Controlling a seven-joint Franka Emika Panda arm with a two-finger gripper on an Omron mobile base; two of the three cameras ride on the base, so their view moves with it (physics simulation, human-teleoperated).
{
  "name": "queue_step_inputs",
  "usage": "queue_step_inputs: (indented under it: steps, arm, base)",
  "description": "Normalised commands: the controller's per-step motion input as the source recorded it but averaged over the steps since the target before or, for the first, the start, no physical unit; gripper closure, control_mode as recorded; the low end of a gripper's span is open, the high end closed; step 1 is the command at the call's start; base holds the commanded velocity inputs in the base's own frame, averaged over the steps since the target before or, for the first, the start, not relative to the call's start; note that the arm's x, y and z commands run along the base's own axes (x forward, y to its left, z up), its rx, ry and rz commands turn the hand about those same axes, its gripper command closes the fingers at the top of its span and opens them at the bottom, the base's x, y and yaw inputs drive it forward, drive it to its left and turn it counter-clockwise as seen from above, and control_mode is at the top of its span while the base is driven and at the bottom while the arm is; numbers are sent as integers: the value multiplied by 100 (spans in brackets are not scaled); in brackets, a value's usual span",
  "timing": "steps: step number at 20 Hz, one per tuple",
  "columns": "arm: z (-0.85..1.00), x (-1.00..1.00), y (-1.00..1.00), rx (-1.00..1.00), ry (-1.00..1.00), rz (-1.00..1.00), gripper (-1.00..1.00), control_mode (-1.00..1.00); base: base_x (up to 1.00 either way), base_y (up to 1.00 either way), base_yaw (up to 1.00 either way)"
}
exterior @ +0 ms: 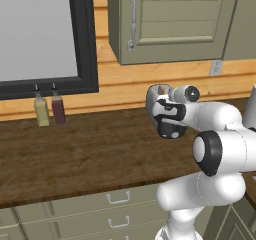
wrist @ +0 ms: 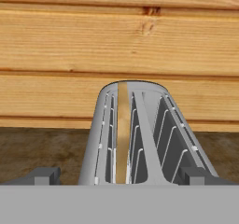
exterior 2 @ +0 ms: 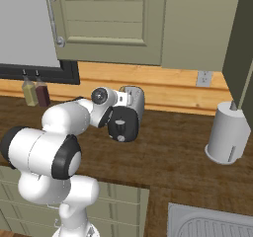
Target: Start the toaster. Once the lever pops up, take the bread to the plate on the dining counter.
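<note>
Close in, the toaster reads as a rounded silver-grey shell with two long slots lined with thin wire ribs; the bread, a thin tan slice seen edge-on, stands upright in the left slot of the hand view, the other slot bare. From the right base view the toaster sits on the dark wood-grain counter against the wall, its black end panel toward the camera with one pale knob showing low on it; the arm's hand is just in front of and above it. The gripper hangs over the near end of the toaster, its two dark finger tips spread wide, the left one beside the shell and the right one over its right part, gripping nothing. Wall behind is horizontal honey-coloured planks with one knot visible. Two small bottles stand side by side at the back of the counter under a black-framed window, one yellowish, one dark red. One pale grey cylinder stands on the counter well to the right of the toaster. One grey-green wall cabinet with panelled doors and a metal handle hangs above; one white outlet is set in the planks. Three drawer handles show below the counter in the left base view. A ribbed metal sink corner lies at the lower right.
</note>
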Motion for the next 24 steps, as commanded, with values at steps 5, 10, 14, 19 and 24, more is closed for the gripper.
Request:
queue_step_inputs:
  steps: [5, 10, 14, 19, 24]
  arm:
    - [0, 0, 0, 0, 0, 0, -100, -100]
    - [0, 0, 0, 0, 0, 0, -100, -100]
    - [0, 0, 0, 0, 0, 0, -100, -100]
    - [0, 0, 0, 0, 0, 0, -100, -100]
    - [0, 0, 0, 0, 0, 0, -100, -100]
  base:
    - [0, 0, 0]
    - [0, 0, 0]
    - [0, 0, 0]
    - [0, 0, 0]
    - [0, 0, 0]
